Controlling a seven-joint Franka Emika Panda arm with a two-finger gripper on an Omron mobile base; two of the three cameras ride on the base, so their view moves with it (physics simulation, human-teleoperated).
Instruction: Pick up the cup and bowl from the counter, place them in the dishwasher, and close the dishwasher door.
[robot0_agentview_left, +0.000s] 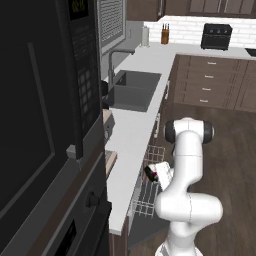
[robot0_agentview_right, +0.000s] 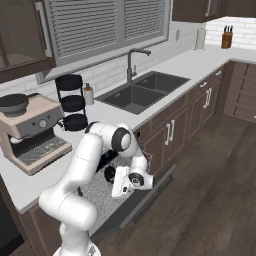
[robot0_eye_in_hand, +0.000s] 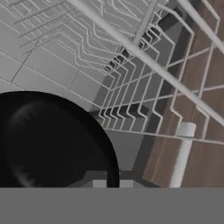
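The black bowl (robot0_eye_in_hand: 52, 144) sits closest, at eight o'clock in the hand view, pinched at its rim by the clenched gripper (robot0_eye_in_hand: 112, 183) over the white rack (robot0_eye_in_hand: 131, 65).

Leans over the pulled-out white wire rack (robot0_agentview_left: 147, 192) of the open dishwasher (robot0_agentview_left: 145, 227), below the light-grey counter (robot0_agentview_left: 132, 135), sink (robot0_agentview_left: 132, 90) farther back.

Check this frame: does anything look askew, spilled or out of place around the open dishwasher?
Nothing stands out. The low round black bowl sits by the hand over the pull-out white wire rack, with no spill or damage visible.
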